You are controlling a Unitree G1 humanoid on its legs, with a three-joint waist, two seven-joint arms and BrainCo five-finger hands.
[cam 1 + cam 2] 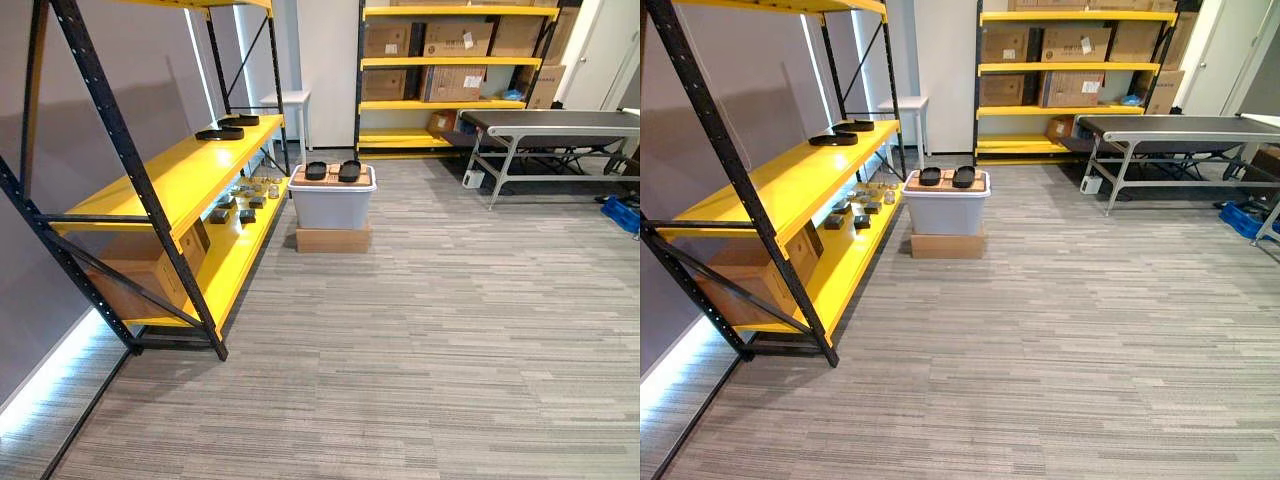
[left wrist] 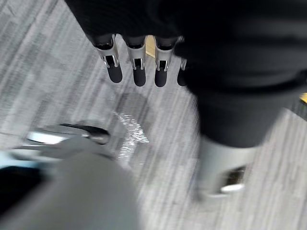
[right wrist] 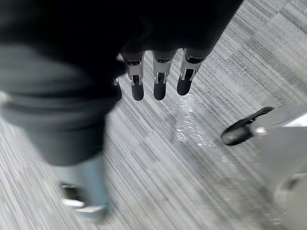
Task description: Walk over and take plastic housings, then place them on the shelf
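Two black plastic housings point(image 1: 316, 170) point(image 1: 349, 170) lie side by side on top of a grey bin point(image 1: 332, 208) across the carpet, ahead and slightly left. The bin stands on a flat cardboard box point(image 1: 333, 240). A yellow shelf rack point(image 1: 170, 172) with black posts runs along the left wall. Two more black housings point(image 1: 220, 133) point(image 1: 241, 120) rest at the far end of its middle level. My left hand point(image 2: 139, 67) hangs over the carpet with straight fingers and holds nothing. My right hand point(image 3: 160, 79) hangs the same way, also holding nothing.
Small dark parts point(image 1: 240, 200) lie on the rack's lower level, with a cardboard box point(image 1: 130, 275) at its near end. A second yellow rack point(image 1: 450, 62) with cartons stands at the back. A grey metal table point(image 1: 550, 125) and a blue crate point(image 1: 622, 212) are at the right.
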